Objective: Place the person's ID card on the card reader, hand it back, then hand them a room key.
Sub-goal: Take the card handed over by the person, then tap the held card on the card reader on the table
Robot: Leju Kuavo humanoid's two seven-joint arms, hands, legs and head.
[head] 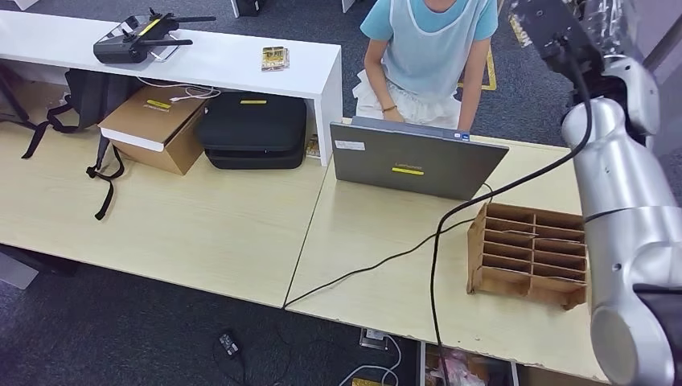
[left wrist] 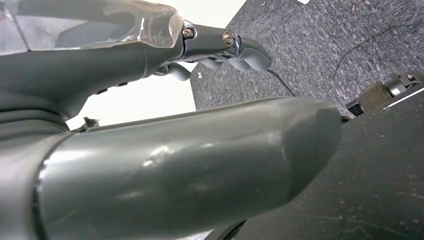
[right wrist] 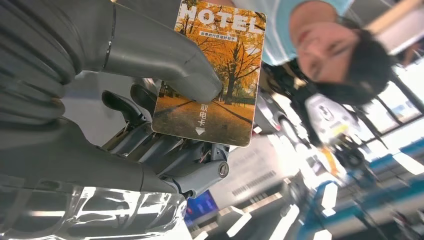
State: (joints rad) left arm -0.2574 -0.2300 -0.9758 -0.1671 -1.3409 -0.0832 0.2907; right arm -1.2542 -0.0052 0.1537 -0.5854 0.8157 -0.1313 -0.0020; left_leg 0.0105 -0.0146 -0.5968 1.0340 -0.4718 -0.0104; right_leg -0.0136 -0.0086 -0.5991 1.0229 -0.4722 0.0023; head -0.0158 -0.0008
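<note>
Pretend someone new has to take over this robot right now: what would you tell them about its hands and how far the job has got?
Right hand: raised, pinching a hotel room key card between its thumb and fingers, in front of the person.
Left hand: hangs low over dark carpet; it is open and empty.
More key cards lie on the white shelf. Neither the ID card nor the reader can be made out.
Done: a room key is picked up and lifted.
Left: pass it to the person behind the laptop.

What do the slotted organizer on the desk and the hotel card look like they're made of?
Slotted organizer: likely corrugated cardboard, matte brown, with thin dividers and rough edges. Hotel card, held by the right robot hand: probably plastic or coated card, flat and stiff, printed with an autumn scene.
</note>
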